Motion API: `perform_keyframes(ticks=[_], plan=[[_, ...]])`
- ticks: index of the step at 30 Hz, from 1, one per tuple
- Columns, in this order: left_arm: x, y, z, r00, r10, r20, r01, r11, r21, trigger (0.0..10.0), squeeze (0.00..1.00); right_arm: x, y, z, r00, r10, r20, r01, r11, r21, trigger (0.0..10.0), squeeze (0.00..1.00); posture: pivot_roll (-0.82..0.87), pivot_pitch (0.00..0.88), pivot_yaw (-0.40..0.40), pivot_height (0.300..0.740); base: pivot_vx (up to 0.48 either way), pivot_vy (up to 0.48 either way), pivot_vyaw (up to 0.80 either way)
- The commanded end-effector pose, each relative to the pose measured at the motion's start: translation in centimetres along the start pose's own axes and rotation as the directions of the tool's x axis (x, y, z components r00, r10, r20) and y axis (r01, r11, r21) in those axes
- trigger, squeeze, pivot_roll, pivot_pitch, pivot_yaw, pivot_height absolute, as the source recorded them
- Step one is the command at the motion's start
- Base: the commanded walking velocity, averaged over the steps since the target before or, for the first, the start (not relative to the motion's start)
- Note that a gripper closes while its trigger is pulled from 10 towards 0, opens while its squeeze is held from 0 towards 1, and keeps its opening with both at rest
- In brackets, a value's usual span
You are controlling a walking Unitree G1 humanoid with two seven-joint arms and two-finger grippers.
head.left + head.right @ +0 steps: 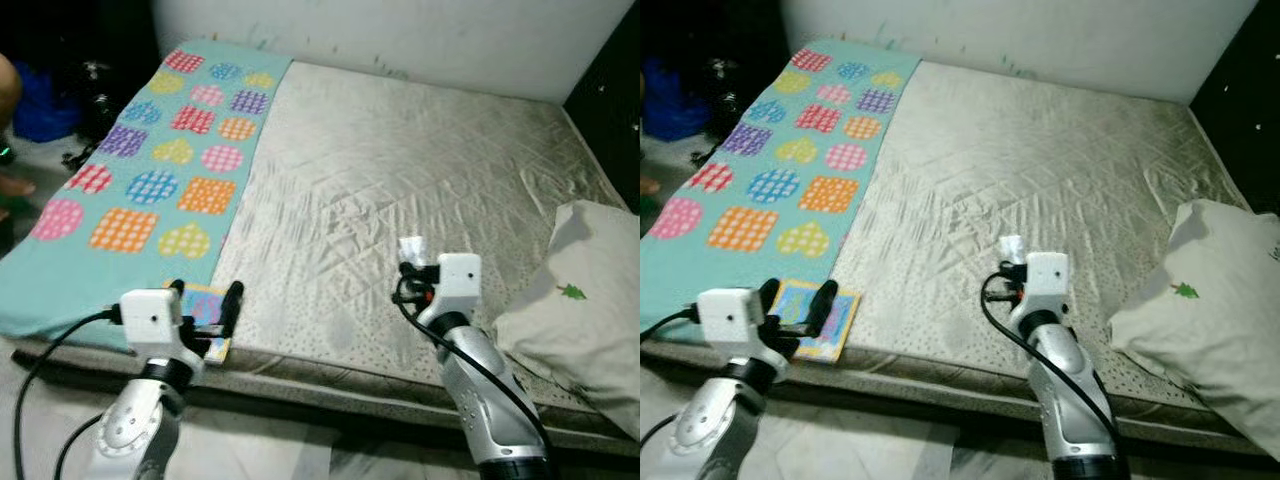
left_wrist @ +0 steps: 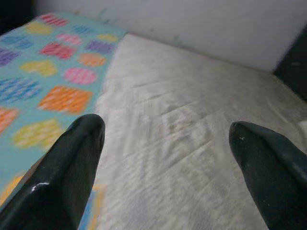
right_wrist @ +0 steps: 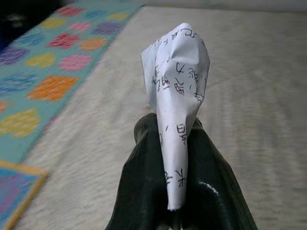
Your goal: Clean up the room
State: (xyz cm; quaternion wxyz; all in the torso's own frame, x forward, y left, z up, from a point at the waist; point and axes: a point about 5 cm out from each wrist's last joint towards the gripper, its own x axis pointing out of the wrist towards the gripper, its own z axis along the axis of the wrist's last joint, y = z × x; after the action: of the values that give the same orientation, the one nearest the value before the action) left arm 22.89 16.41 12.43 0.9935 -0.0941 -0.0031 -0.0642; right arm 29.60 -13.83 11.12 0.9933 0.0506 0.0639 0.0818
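A robot stands at the foot edge of a bed covered in a pale quilted sheet, with a teal blanket printed in bright checked hearts and squares laid along its left side. The right gripper hovers over the middle of the near part of the sheet, its two black fingers pinched tight on a crumpled scrap of paper with printed characters on it, which stands up from the fingertips clear of the bed. The left gripper hangs near the bed's front left corner, fingers spread wide and empty, just above a small colourful booklet lying at the edge of the blanket. A white pillow with a small green mark sits at the right edge. The paper looks already picked up, so the job now is likely carrying it to a bin (none in view): keep the pinch firm, since thin paper slips easily, and lift away without snagging the sheet
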Motion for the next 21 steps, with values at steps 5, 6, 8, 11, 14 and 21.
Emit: perform_keyframes(ticks=[5,6,8,11,14,21], plan=[[0.15,-0.64,-0.26,1.0,-0.004,-0.016,0.004,1.0,0.002,10.0,0.0,-0.26,-1.49,-0.13,0.999,-0.046,-0.008,0.046,0.999,-0.011,10.0,0.0,0.05,0.109,-0.104,0.74,0.124,0.0,0.0],[0.15,-0.62,-0.25,1.0,-0.002,-0.015,0.002,1.0,0.004,10.0,0.0,-0.25,-1.5,-0.13,0.999,-0.046,-0.008,0.046,0.999,-0.012,10.0,0.0,0.05,0.109,-0.104,0.74,0.0,0.0,0.0],[0.21,-0.45,-0.46,0.999,0.019,-0.031,-0.018,1.0,0.013,10.0,0.0,-0.21,-1.63,-0.14,0.999,-0.049,-0.008,0.049,0.999,-0.016,10.0,0.0,0.05,0.108,-0.103,0.74,0.0,0.0,0.0],[0.22,-0.43,-0.46,0.999,0.015,-0.028,-0.014,1.0,0.006,10.0,0.0,-0.19,-1.73,-0.19,0.999,-0.053,-0.008,0.052,0.998,-0.019,10.0,0.0,0.05,0.105,-0.103,0.74,0.0,0.0,0.0],[0.24,-0.5,-0.46,1.0,0.006,-0.03,-0.006,1.0,0.002,10.0,0.0,-0.16,-1.77,-0.23,0.998,-0.055,-0.009,0.055,0.998,-0.019,10.0,0.0,0.05,0.101,-0.102,0.74,0.0,0.0,0.0],[0.29,-0.54,-0.47,1.0,0.001,-0.028,-0.001,1.0,-0.001,10.0,0.0,-0.12,-1.82,-0.28,0.998,-0.057,-0.008,0.056,0.998,-0.021,10.0,0.0,0.05,0.099,-0.101,0.74,0.0,0.144,-0.06]])
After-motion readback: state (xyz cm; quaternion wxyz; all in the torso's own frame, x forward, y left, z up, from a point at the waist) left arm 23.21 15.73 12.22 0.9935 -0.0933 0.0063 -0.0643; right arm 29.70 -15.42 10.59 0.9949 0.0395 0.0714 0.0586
